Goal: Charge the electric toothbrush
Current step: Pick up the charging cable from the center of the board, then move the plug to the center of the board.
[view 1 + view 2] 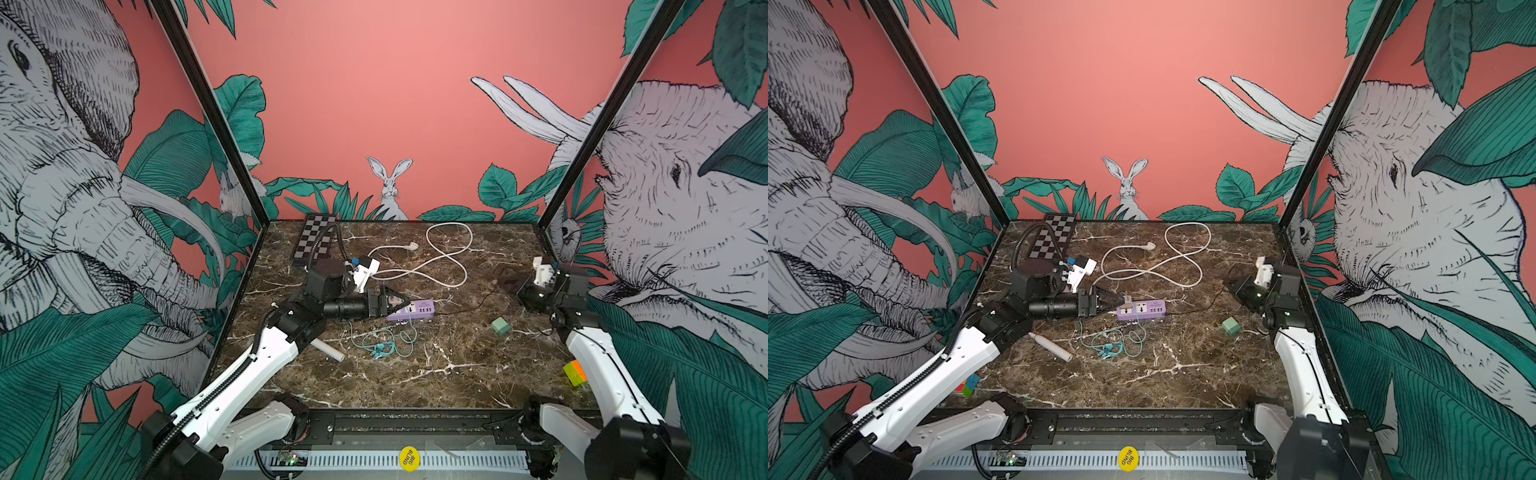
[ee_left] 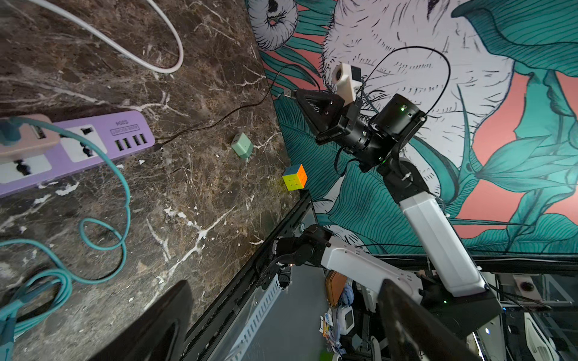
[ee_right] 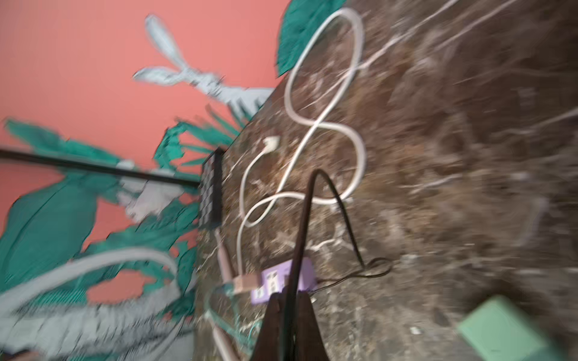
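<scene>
The white electric toothbrush lies flat on the marble beside my left forearm. A purple power strip sits mid-table with a pink adapter and a teal cable plugged into it. My left gripper hangs open at the strip's left end, nothing between its fingers. My right gripper, near the right wall, is shut on a thin black cable close to its USB plug.
A green cube charger stands right of the strip. A Rubik's cube sits at the front right edge. A looped white cable and a chessboard lie at the back. Teal cable coils lie in front of the strip.
</scene>
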Available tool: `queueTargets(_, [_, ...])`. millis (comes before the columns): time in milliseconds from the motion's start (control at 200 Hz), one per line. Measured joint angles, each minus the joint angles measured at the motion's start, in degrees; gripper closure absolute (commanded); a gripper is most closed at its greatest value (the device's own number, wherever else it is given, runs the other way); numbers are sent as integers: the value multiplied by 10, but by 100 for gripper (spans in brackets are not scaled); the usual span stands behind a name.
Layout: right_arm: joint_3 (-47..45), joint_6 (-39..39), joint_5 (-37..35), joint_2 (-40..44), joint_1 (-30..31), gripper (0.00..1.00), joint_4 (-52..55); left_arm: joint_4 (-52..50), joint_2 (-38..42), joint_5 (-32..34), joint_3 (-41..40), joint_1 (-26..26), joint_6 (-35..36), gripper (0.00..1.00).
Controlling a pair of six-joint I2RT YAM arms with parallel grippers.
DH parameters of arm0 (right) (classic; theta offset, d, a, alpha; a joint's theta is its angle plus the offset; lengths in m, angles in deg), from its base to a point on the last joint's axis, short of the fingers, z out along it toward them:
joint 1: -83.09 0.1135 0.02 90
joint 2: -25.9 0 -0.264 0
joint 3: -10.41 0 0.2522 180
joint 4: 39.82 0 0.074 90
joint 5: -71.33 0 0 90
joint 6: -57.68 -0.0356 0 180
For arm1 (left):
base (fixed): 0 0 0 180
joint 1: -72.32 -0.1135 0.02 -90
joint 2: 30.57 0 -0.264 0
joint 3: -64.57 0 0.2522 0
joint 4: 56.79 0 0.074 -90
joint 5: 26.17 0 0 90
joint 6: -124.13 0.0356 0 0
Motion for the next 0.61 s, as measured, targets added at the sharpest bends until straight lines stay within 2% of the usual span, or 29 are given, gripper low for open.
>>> queueTargets(260, [-74, 12, -203, 18, -11, 100, 5, 8, 0, 2, -19, 0, 2, 7])
queueTargets(435, [-131, -22, -335, -18, -3, 100, 0, 18, 0, 2, -41, 0, -3, 7])
queueTargets(505, [-151, -36, -365, -46, 15, 100, -17, 21, 0, 2, -44, 0, -3, 7])
queueTargets(605, [-153, -47, -372, -99, 31, 100, -73, 27, 0, 2, -45, 0, -3, 7])
